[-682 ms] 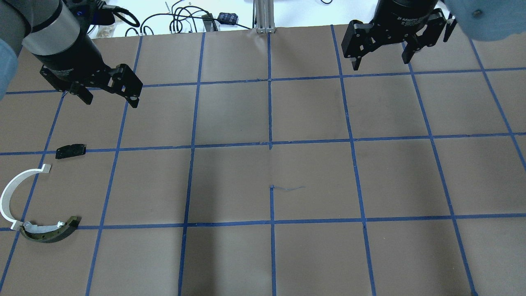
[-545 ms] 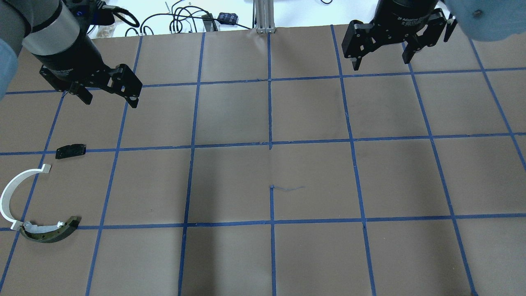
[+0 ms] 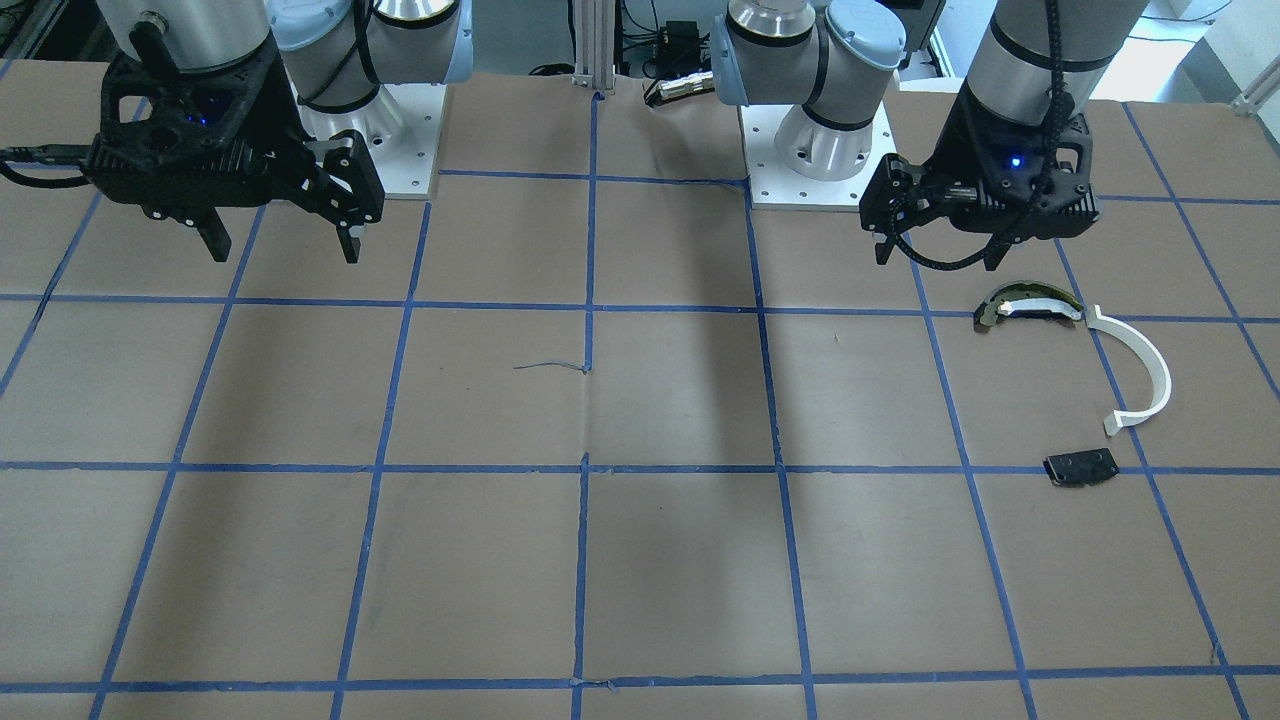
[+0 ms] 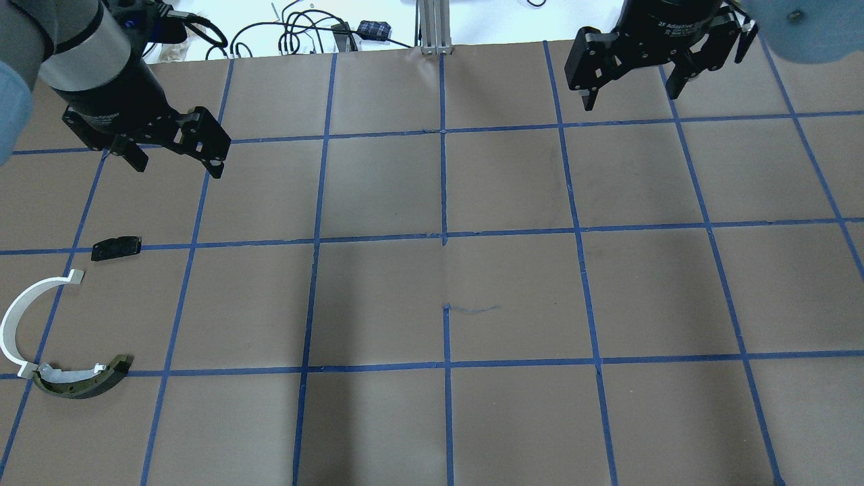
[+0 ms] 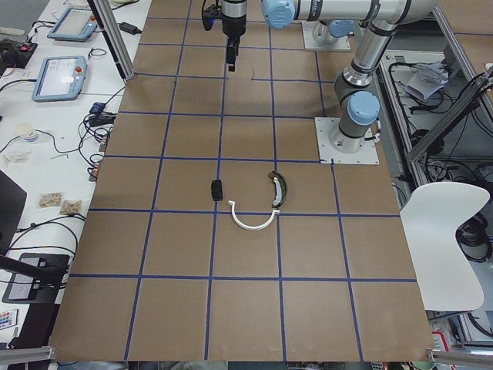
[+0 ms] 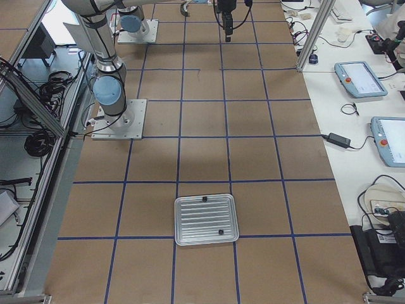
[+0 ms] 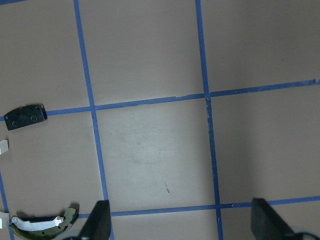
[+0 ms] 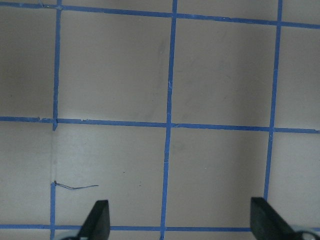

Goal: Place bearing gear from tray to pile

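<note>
The pile lies at the table's left: a white half-ring strip [image 4: 17, 317], a dark olive-edged curved piece [image 4: 81, 383] and a flat black plate [image 4: 116, 248]. It also shows in the front view, the half-ring [image 3: 1150, 365], the curved piece [image 3: 1025, 305] and the plate [image 3: 1080, 467]. The ribbed metal tray [image 6: 190, 221] shows only in the exterior right view, with two small dark parts [image 6: 219, 232] in it. My left gripper [image 4: 177, 167] hangs open and empty above the table beyond the pile. My right gripper [image 4: 631, 100] hangs open and empty at the far right.
Brown paper with a blue tape grid covers the table [image 4: 445, 270]. Cables and a small device [image 4: 374, 29] lie past the far edge. An aluminium post [image 4: 432, 27] stands at the far middle. The arm bases [image 3: 820, 150] stand at the robot's side.
My right gripper has held its place over the table. My left gripper has stayed nearly in place. Both stay open.
</note>
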You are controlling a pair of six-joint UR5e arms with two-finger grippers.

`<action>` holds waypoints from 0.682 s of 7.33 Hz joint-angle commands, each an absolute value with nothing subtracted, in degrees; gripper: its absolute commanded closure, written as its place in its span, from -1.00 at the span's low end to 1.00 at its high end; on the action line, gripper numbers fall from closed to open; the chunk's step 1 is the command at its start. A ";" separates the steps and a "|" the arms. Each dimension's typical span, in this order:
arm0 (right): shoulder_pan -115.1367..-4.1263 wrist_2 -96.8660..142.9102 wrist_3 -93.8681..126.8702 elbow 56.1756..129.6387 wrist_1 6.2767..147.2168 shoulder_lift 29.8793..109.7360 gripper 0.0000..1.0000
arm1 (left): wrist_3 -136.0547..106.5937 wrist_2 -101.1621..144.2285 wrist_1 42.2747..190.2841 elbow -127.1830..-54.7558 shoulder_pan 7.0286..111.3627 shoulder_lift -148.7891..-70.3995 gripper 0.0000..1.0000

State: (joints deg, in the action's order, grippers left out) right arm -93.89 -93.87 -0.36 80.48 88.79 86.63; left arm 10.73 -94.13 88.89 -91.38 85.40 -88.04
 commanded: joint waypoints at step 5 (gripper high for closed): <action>-52.92 -93.43 -64.49 89.00 91.28 86.32 -1.00 | 10.98 -94.13 88.33 -91.67 85.17 -88.24 -1.00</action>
